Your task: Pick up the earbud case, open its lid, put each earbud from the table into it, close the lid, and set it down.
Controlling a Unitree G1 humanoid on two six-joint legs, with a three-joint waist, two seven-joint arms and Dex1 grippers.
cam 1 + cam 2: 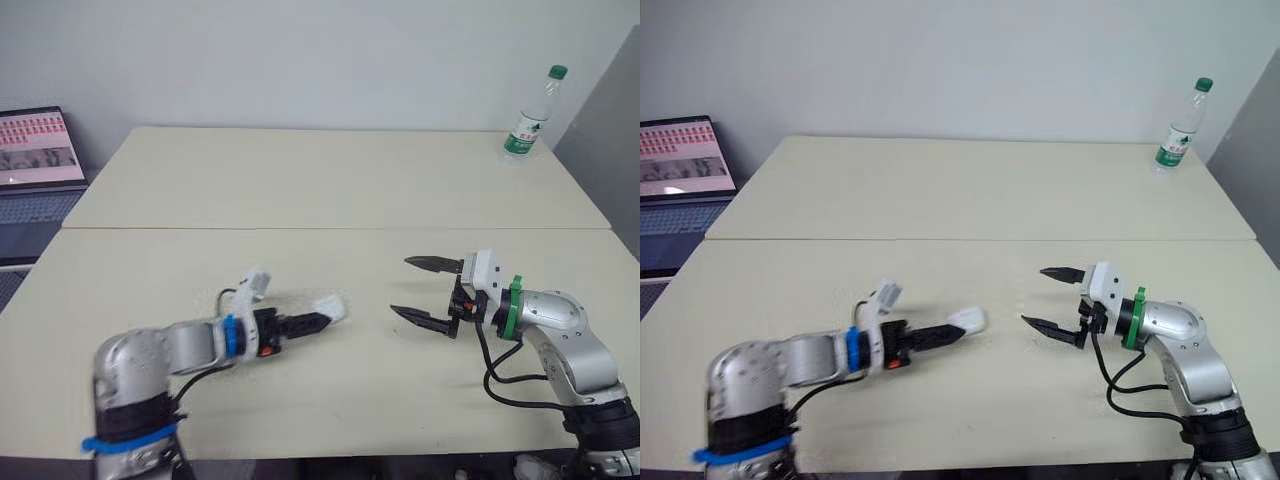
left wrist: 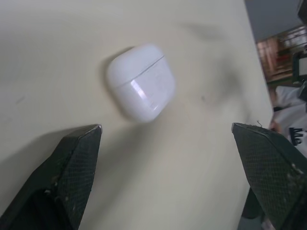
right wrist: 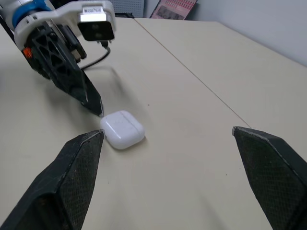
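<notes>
The white earbud case (image 1: 331, 306) lies on the near table with its lid shut. My left gripper (image 2: 167, 127) is open, its fingers spread wide, and the case (image 2: 141, 81) sits just beyond the fingertips, not between them. The right wrist view shows one left finger (image 3: 81, 91) ending right beside the case (image 3: 122, 129); I cannot tell whether it touches. My right gripper (image 1: 400, 286) is open and holds nothing. It points at the case from the right, a short gap away.
A plastic water bottle (image 1: 530, 115) with a green cap stands at the far right of the back table. A laptop (image 1: 40, 150) sits off the far left. A seam (image 1: 330, 228) runs between the two tables.
</notes>
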